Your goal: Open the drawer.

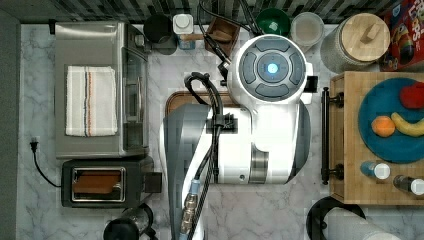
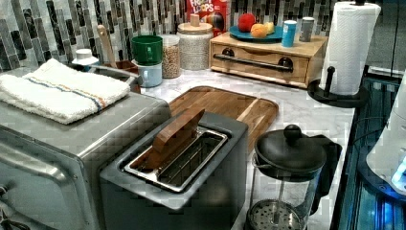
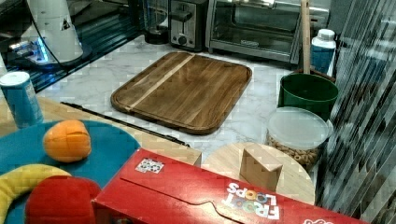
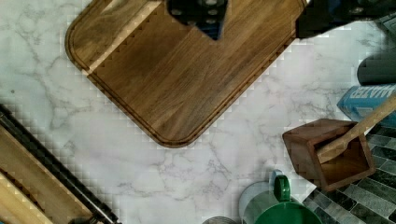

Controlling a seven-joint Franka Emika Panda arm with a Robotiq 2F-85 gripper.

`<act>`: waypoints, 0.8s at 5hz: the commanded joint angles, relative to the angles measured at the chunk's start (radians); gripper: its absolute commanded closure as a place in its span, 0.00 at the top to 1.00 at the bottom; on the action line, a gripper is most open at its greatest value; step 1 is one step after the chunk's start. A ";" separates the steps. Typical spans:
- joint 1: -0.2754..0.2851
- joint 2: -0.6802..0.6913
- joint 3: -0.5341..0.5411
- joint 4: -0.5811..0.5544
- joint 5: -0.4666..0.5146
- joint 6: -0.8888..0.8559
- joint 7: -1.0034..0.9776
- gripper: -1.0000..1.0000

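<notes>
The drawer (image 2: 249,70) is a shallow light-wood one in a box at the back of the counter, and it stands closed. Its long black bar handle (image 2: 253,61) runs across the front; in the top view the handle (image 1: 325,135) lies just right of my arm (image 1: 270,100). My gripper (image 4: 261,14) hangs open over the brown cutting board (image 4: 187,70), with nothing between its dark fingers (image 4: 198,14). The drawer front (image 4: 28,191) and its handle (image 4: 51,168) lie a stretch of bare marble away from the gripper. In the right view the handle (image 3: 126,122) runs beside the board.
A blue plate of fruit (image 1: 395,120) and two shakers sit on the drawer box. A paper towel stand (image 2: 347,52) stands beside it. A dark wooden box with a spoon (image 4: 334,154), a green cup (image 4: 280,212), jars, a toaster (image 1: 105,182) and a toaster oven (image 1: 100,90) ring the counter.
</notes>
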 commanded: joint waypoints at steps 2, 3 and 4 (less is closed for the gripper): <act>-0.014 -0.019 -0.013 -0.043 0.048 0.014 -0.079 1.00; -0.015 -0.018 -0.022 -0.054 0.009 0.010 -0.176 1.00; -0.037 -0.010 -0.040 -0.076 -0.015 0.028 -0.344 1.00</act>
